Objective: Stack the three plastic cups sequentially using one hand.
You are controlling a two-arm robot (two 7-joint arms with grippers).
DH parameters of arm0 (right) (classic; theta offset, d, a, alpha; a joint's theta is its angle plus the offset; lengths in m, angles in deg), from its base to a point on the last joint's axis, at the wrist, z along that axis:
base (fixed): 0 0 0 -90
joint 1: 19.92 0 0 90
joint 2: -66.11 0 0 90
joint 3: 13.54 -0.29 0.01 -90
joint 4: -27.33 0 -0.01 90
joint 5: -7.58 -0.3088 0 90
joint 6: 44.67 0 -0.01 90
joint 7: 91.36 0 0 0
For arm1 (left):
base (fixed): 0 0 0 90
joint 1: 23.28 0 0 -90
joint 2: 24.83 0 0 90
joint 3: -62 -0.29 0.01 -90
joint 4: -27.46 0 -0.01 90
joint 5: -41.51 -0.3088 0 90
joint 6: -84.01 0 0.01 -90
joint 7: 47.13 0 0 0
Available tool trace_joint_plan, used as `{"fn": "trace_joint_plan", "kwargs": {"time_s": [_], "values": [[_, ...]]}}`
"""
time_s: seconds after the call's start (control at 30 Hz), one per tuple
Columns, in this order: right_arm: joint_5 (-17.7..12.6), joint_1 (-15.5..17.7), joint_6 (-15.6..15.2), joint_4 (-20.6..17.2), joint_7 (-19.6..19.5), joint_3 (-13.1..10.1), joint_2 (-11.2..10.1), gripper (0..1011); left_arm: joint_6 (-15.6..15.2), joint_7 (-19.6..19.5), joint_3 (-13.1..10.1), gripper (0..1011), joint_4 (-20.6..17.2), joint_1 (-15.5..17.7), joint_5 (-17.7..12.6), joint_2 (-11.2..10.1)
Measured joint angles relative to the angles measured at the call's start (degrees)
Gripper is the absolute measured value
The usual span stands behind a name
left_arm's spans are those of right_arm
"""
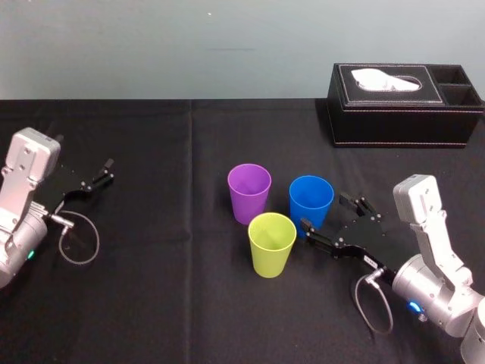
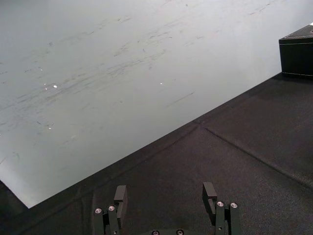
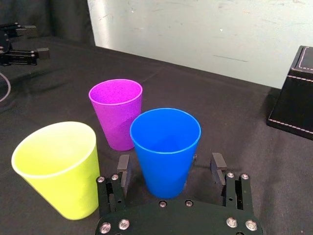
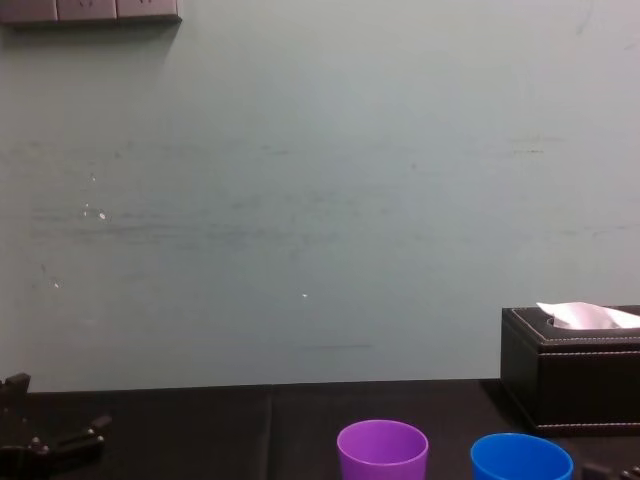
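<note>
The three plastic cups stand upright on the black table (image 1: pixel 167 303), mouths up, close together near the middle, and none sits inside another. The purple cup (image 1: pixel 249 191) and the blue cup (image 1: pixel 311 199) are side by side, with the purple one to the robot's left. The yellow-green cup (image 1: pixel 271 243) stands nearer to the robot, in front of the gap between these two.

The right gripper (image 3: pixel 170 166) is low over the table at the blue cup, on the side that faces the robot. Its fingers (image 3: pixel 123 169) are spread wide, with one on each side of the cup's lower part. In the right wrist view a small gap is visible between each finger and the cup wall, so the gripper has hold of nothing.

The left gripper (image 2: pixel 165 192) is parked far to the left, well apart from the cups. Its fingers are also spread, with only bare cloth between them. A black tissue box (image 1: pixel 402 98) stands at the far right of the table.
</note>
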Motion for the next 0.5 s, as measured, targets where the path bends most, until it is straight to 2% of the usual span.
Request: {"fn": "trace_joint_plan", "kwargs": {"time_s": [0.5], "values": [[2.3,-2.2,-0.2,3.3,1.2,-0.7,3.5,1003,0.0,0.0,0.0,1011,0.0,0.0,0.0,0.0]]}}
